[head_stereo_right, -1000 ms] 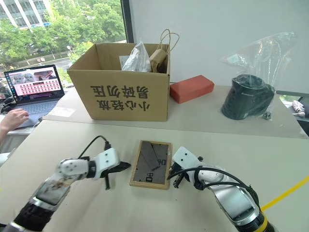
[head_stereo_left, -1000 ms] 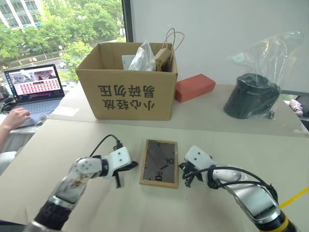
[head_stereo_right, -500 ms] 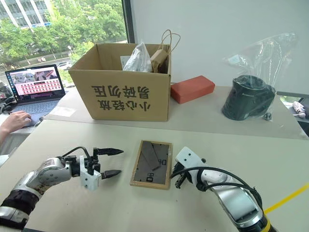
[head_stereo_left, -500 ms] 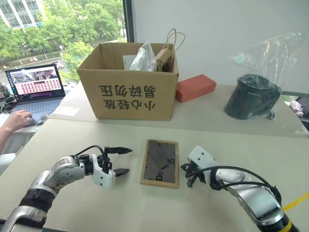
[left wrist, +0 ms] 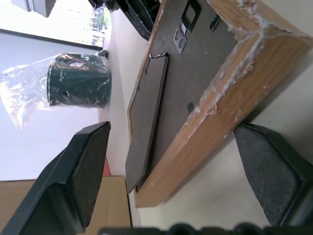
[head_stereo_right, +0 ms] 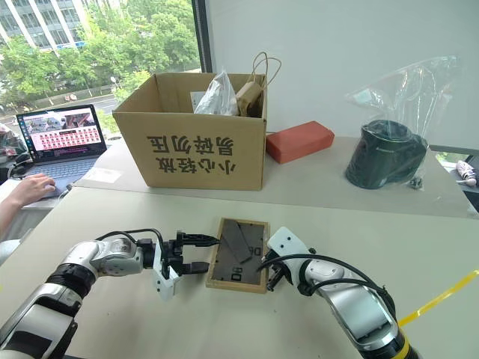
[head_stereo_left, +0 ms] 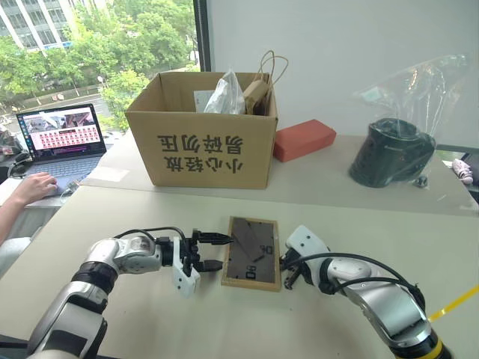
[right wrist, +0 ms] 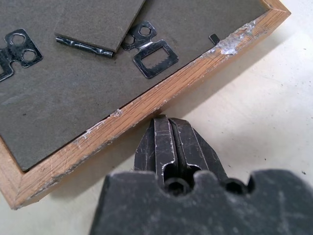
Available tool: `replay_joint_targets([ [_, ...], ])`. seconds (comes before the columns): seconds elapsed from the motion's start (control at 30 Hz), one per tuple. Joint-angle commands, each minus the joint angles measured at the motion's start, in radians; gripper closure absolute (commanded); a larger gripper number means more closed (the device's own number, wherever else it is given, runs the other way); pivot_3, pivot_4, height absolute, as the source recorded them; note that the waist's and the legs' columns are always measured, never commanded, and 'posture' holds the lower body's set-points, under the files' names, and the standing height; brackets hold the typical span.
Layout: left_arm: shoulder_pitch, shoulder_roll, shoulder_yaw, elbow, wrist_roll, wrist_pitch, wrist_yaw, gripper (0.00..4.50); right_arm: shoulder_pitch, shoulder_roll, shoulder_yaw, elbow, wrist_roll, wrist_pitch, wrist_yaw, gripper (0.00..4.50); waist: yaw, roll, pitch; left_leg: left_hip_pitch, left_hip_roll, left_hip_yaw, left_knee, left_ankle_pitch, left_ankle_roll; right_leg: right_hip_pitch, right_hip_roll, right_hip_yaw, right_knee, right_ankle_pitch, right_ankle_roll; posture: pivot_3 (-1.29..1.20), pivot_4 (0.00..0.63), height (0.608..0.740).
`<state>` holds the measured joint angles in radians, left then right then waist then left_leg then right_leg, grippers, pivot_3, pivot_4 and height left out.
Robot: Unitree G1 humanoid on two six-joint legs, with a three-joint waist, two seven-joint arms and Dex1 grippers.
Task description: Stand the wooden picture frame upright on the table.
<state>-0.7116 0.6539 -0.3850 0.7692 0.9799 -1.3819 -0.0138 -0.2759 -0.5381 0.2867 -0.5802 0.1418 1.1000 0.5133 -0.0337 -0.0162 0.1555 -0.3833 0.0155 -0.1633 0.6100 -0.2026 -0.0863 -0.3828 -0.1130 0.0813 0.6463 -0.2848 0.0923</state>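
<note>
A cardboard box [head_stereo_left: 202, 131] stood toward the far left of the table [head_stereo_left: 337, 333], open at the top, with a clear plastic bag [head_stereo_left: 224, 93] and a brown paper bag with cord handles [head_stereo_left: 258, 88] poking out of it. Large dark characters were printed upside down across its near face; I could not read them. Right of it lay a red-orange brick-shaped box [head_stereo_left: 303, 140], and further right a black pot under a clear plastic wrap [head_stereo_left: 392, 149].

The wooden picture frame [head_stereo_left: 252, 252] lay flat, backing up, around the middle of the table. The left pincer [head_stereo_left: 215, 252] was spread wide, its fingers [left wrist: 85, 169] straddling the frame's left edge without gripping it. The right pincer [right wrist: 171, 142] was closed, its tip just beside the frame's right edge.

Bare tabletop lay open in front of the frame and out toward the right edge.
</note>
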Motion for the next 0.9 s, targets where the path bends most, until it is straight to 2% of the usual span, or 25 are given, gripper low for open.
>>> replay_joint_targets([
  [0.03,0.013,-0.017,-0.113,0.038,0.101,0.019,0.048,0.19,-0.005,0.016,0.011,-0.023,0.028,0.016,0.001,4.5,0.001,0.001,-0.001,0.0,0.0,0.0,0.0,0.0,0.0,0.0,0.0,0.0,0.0,0.0,0.0,0.0,0.15,0.74],
  [0.27,-0.006,0.002,-0.182,0.055,0.136,0.021,0.135,0.19,0.003,0.019,0.011,-0.03,0.028,0.029,-0.003,4.5,0.002,0.003,-0.005,0.0,0.0,0.0,0.0,0.0,0.0,0.0,0.0,0.0,0.0,0.0,0.0,0.0,0.15,0.74],
  [0.37,-0.009,0.013,-0.21,0.06,0.144,0.021,0.153,0.9,0.003,0.015,0.012,-0.025,0.025,0.028,-0.004,4.5,0.001,0.003,-0.005,0.0,0.0,0.0,0.0,0.0,0.0,0.0,0.0,0.0,0.0,0.0,0.001,0.0,0.15,0.74],
  [0.57,-0.012,0.016,-0.247,0.048,0.146,0.039,0.187,3.09,-0.001,0.015,0.003,-0.027,0.03,0.028,-0.002,4.5,-0.001,0.003,-0.005,0.0,0.0,0.0,-0.001,0.0,0.0,0.0,0.0,0.0,0.0,0.0,0.001,0.0,0.15,0.74],
  [0.73,-0.011,0.024,-0.261,0.033,0.152,0.056,0.216,3.17,-0.003,0.01,-0.013,-0.034,0.037,0.026,0.003,4.5,0.0,0.003,-0.005,0.0,0.0,0.0,-0.001,0.0,0.0,0.0,0.0,0.0,0.0,0.0,0.001,0.0,0.15,0.74],
  [0.9,-0.005,0.034,-0.262,0.025,0.136,0.069,0.226,3.19,-0.012,-0.092,-0.13,0.006,0.049,-0.027,0.053,4.5,0.007,0.002,-0.005,-0.001,0.0,0.0,0.0,0.0,0.0,0.0,0.0,0.0,0.0,0.0,0.001,0.0,0.15,0.74],
])
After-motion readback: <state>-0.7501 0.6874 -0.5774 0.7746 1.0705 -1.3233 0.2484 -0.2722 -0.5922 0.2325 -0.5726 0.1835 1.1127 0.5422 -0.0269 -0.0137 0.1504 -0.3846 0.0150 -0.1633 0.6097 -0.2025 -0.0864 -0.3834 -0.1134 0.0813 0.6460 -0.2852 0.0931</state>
